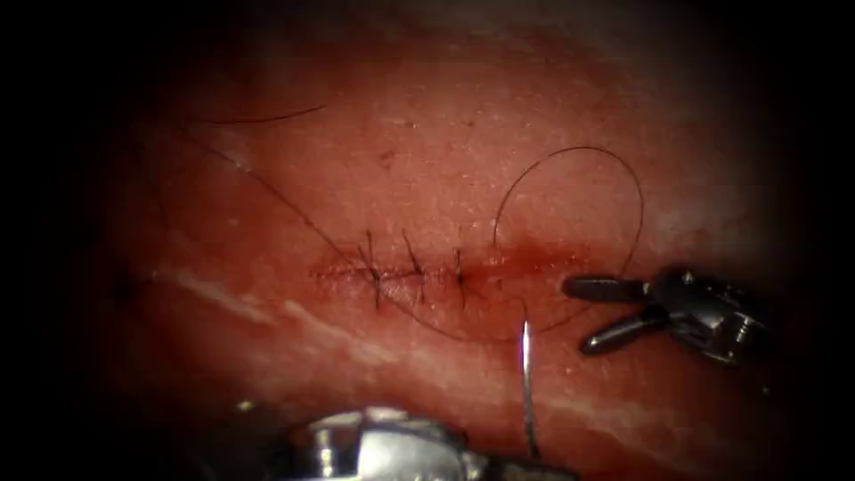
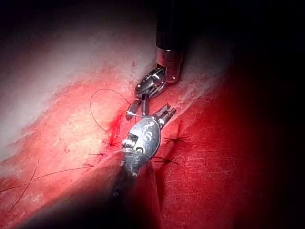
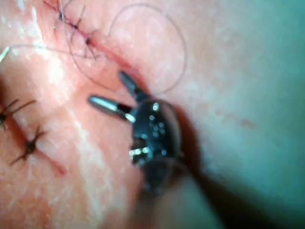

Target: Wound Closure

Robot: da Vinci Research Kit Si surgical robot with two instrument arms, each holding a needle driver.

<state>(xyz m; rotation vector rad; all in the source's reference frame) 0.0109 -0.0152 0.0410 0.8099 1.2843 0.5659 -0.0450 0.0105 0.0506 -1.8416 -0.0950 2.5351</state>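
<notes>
The tissue [image 1: 427,178] has a horizontal cut [image 1: 534,260] with three stitches [image 1: 414,272] on its left part; the right part lies unstitched and wet with red fluid. My left tool [image 1: 527,463] comes up from the lower edge, shut on the tip end of the needle [image 1: 526,383]. The needle stands free of the tissue, thread end up, just below the cut. Dark thread [image 1: 570,160] runs from the stitches in a wide loop above the cut's right end. My right tool [image 1: 598,313] hovers at the cut's right end, open and holding nothing, as also seen in the right wrist view [image 3: 110,91].
A long thread tail [image 1: 267,183] trails off to the upper left over the tissue. Pale fatty streaks [image 1: 232,303] cross below the cut. In the left wrist view the two tools [image 2: 164,113] nearly meet above the cut, and older stitches [image 3: 28,143] lie beside it.
</notes>
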